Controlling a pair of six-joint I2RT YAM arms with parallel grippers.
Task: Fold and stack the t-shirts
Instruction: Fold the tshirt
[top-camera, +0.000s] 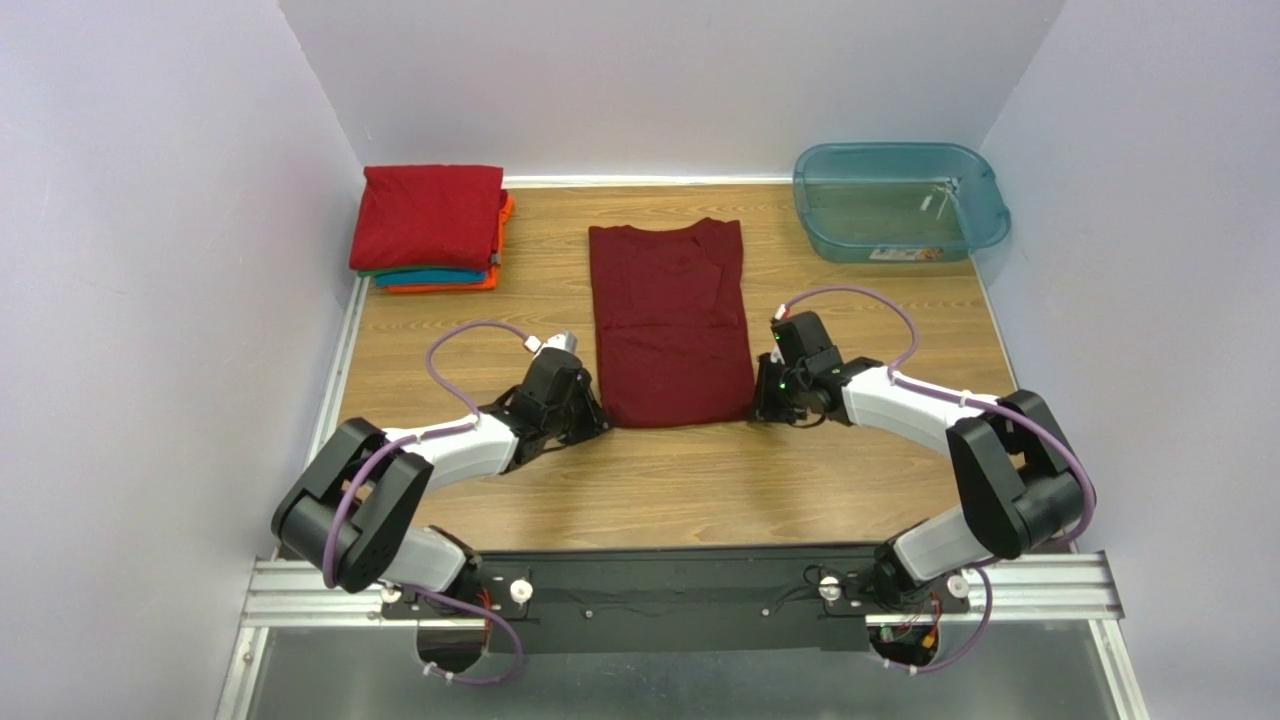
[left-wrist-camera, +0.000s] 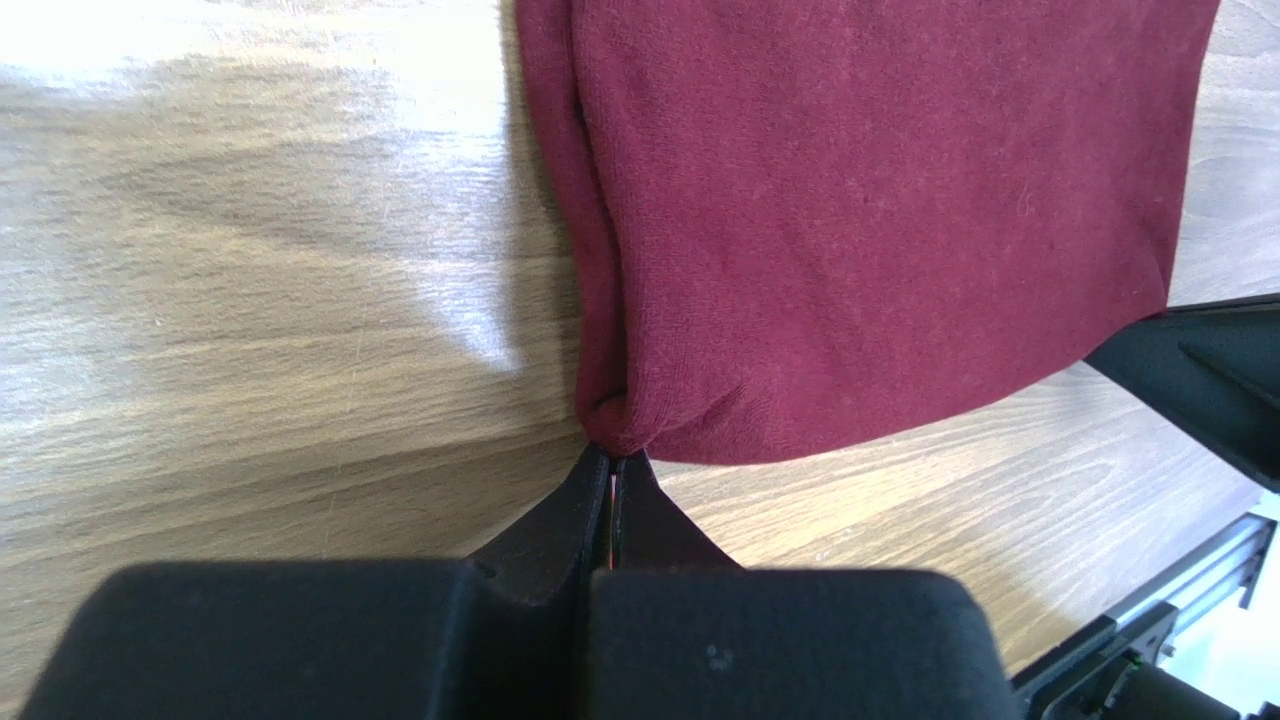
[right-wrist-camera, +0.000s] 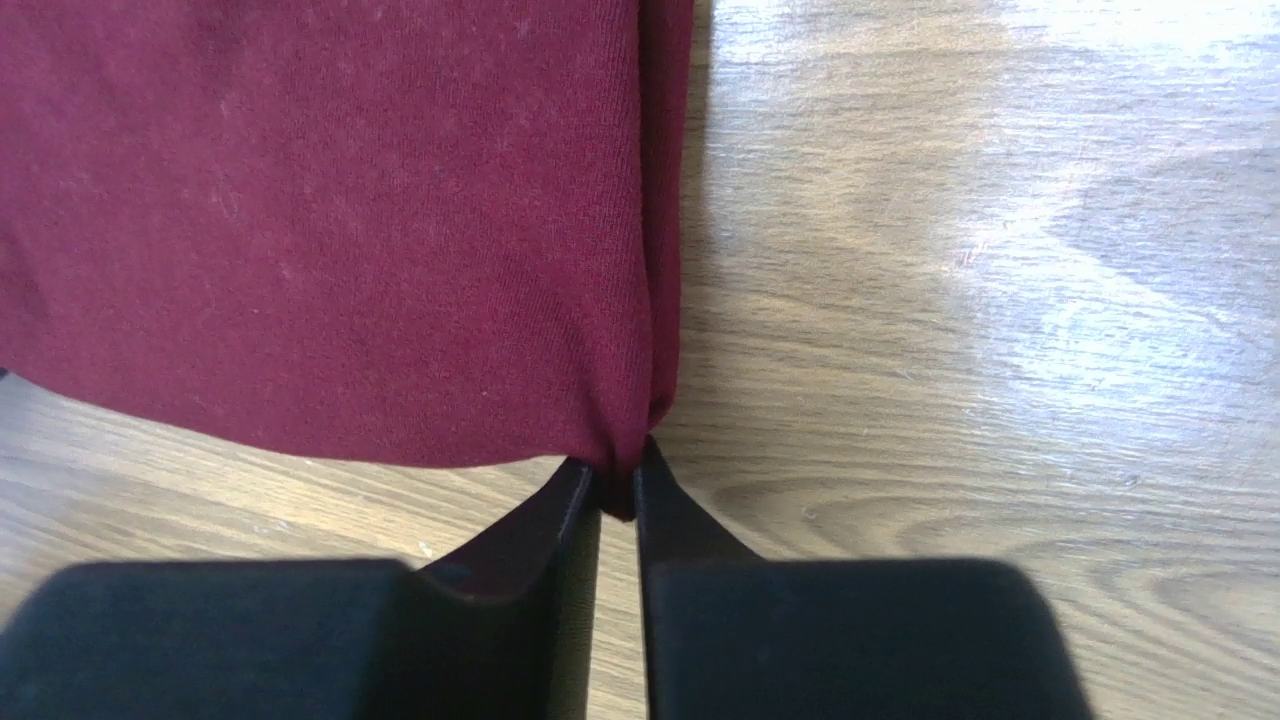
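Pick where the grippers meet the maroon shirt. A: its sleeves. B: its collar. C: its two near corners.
C: the left gripper pinches the maroon shirt at its near left corner, and the right gripper pinches it at its near right corner, at the end nearest the arms.
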